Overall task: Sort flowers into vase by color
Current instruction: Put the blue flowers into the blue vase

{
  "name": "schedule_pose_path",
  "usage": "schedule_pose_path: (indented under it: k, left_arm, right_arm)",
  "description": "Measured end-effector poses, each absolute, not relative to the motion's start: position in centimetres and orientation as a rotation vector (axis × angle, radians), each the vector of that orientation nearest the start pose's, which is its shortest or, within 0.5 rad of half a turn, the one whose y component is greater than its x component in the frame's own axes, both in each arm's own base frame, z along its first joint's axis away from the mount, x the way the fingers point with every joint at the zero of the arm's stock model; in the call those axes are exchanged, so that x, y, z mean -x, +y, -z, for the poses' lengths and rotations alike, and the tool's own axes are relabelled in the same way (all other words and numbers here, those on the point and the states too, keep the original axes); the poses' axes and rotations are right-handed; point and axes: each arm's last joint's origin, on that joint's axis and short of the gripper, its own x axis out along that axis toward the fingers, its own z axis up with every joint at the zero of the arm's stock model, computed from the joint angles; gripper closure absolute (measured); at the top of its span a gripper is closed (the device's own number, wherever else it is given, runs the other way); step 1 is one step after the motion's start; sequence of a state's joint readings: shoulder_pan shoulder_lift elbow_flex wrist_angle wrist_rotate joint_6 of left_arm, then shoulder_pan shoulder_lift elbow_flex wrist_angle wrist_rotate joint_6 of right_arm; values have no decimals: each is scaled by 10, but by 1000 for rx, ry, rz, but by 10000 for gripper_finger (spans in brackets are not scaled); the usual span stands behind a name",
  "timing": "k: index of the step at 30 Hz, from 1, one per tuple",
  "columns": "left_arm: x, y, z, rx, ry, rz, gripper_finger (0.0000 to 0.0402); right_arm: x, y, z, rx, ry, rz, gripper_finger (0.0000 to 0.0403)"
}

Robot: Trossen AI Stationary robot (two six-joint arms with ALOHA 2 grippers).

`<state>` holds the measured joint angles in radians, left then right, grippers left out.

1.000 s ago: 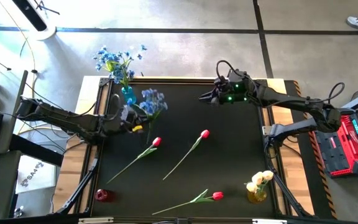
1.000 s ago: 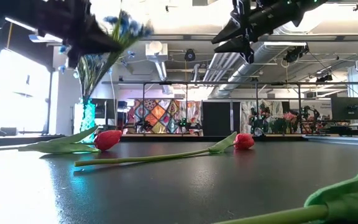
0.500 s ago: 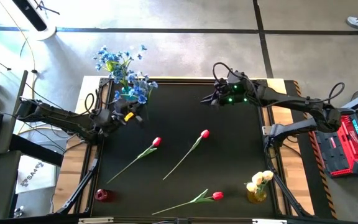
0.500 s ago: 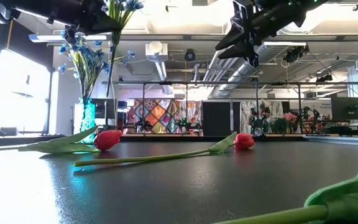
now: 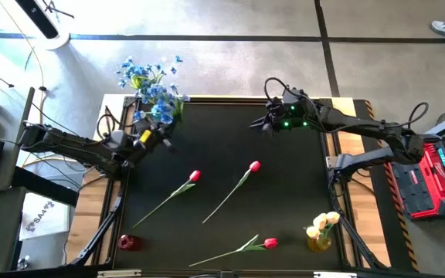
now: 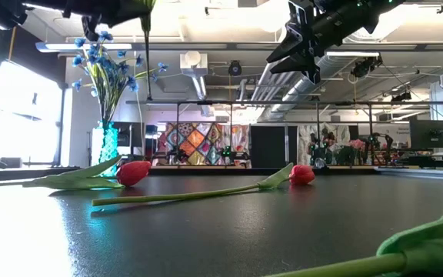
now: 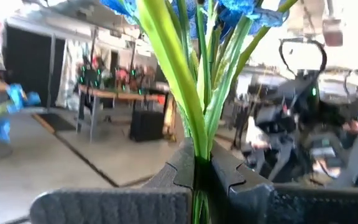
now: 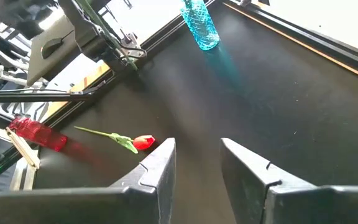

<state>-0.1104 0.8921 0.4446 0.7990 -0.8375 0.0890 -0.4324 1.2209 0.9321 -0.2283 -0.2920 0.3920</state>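
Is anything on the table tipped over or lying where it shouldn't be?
Yes. The red vase stands upright at the table's near left corner, empty. Three red tulips lie loose on the black mat. The blue vase and yellow vase stand upright.

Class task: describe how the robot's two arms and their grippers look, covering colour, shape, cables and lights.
Both arms are dark, slim and jointed, with black cables looping along them. The right gripper has green lights glowing behind it; its fingers are flat dark pads. The left gripper carries a yellow mark; its fingers have notched edges.
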Motion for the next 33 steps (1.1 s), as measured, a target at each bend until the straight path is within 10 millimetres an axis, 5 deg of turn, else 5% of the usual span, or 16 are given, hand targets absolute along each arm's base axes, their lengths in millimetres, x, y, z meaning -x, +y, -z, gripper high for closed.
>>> schedule_pose_path:
  k: [8,17,33]
  left_arm:
    - [-168,5,-298,-49,-277,-865,401]
    - [-142,18,-258,-31,-298,-1004,401]
    - [-111,30,-260,-346,-308,-1138,401]
  right_arm:
    - [-244,-103,-292,-567,454,232,289]
    - [-244,-103,-292,-559,454,230,289]
    - [-243,-103,-291,-540,472,223,289]
